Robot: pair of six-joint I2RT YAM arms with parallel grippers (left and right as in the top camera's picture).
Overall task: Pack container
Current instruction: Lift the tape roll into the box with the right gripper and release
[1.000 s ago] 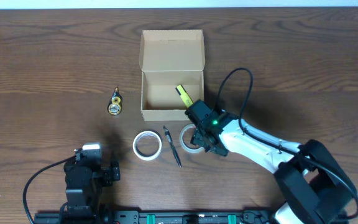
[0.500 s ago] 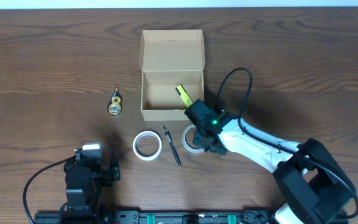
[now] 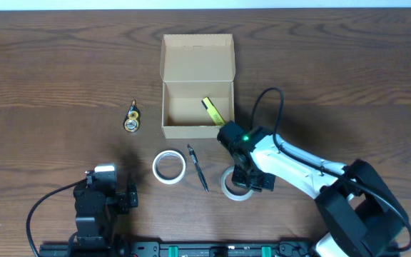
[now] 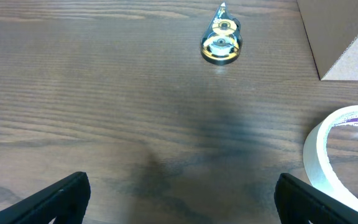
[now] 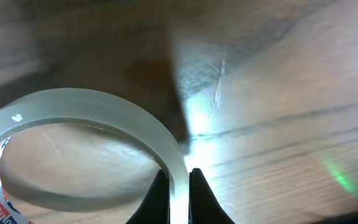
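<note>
Right end effector on tape roll

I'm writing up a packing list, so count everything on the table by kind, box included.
Tape rolls: 2, the white tape roll and the clear tape roll
Pen: 1
Small tape dispenser: 1
Yellow marker, inside the box: 1
Box: 1
Total: 6

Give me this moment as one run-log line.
right gripper: shut on clear tape roll | left gripper: open, empty | container: lid open, yellow item inside
</note>
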